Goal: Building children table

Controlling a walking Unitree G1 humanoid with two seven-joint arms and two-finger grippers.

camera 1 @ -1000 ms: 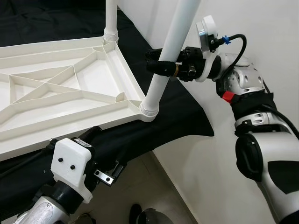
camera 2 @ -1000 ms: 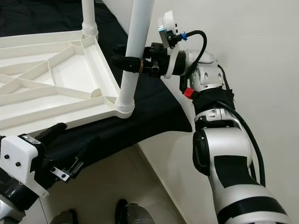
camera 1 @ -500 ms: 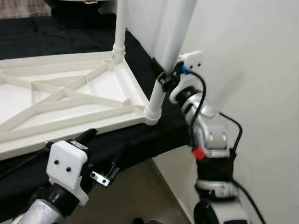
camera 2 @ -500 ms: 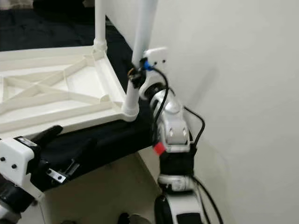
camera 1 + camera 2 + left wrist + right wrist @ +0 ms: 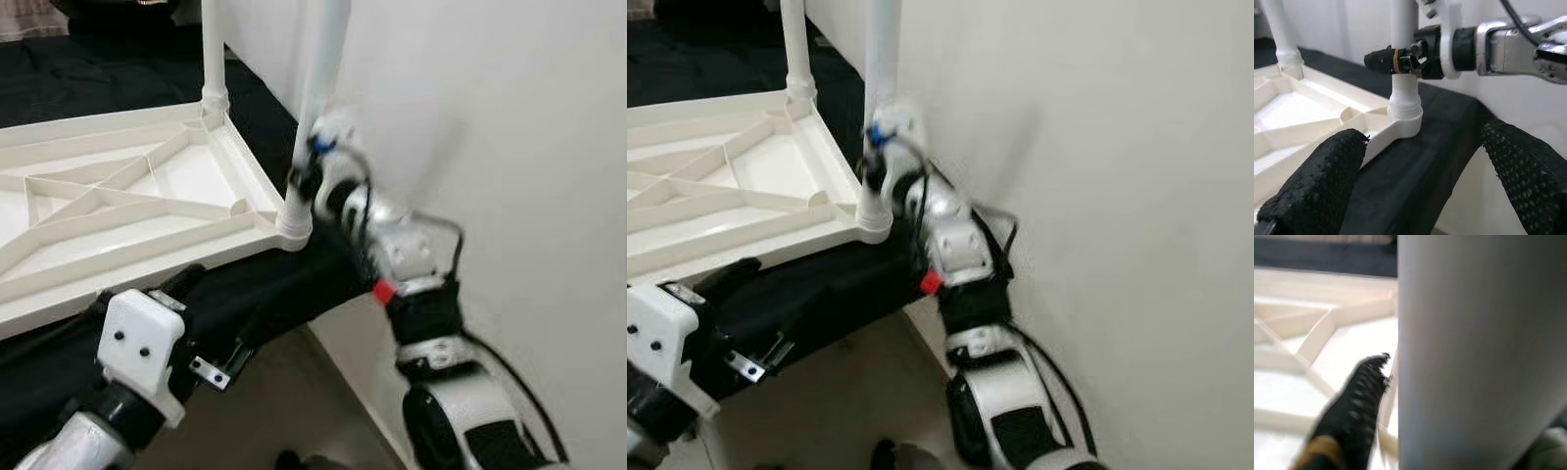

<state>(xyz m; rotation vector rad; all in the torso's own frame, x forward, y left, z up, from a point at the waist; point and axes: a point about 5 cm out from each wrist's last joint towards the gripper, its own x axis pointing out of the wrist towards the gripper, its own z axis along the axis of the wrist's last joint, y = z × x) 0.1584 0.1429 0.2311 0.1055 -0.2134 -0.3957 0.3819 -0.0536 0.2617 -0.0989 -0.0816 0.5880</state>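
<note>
The white children's tabletop (image 5: pixel 127 211) lies upside down, ribbed underside up, on a black cloth (image 5: pixel 284 284) whose edge drops off just past the tabletop's near corner. Two white legs stand upright in its corner sockets: the near leg (image 5: pixel 312 117) at the corner by the cloth's edge and the far leg (image 5: pixel 213 49) at the next corner back. A pale wall (image 5: pixel 509 127) runs close along this side, leaving only a narrow gap in which the right arm works; below the cloth edge the floor lies open.

The right gripper (image 5: pixel 1386 59) has its fingers closed around the near leg just above the socket collar, one black finger (image 5: pixel 1354 406) lying against the tube in the right wrist view. The left gripper (image 5: pixel 1420 181) is held close by the tabletop's near edge, its fingers (image 5: pixel 1317 191) spread wide with nothing between them.

Compared with a second ago, the right arm has swung in from the side and now reaches up from beneath, blurred with motion, its grip on the leg now lower. The near leg, tilted before, now stands closer to upright. The left gripper has kept its place.
</note>
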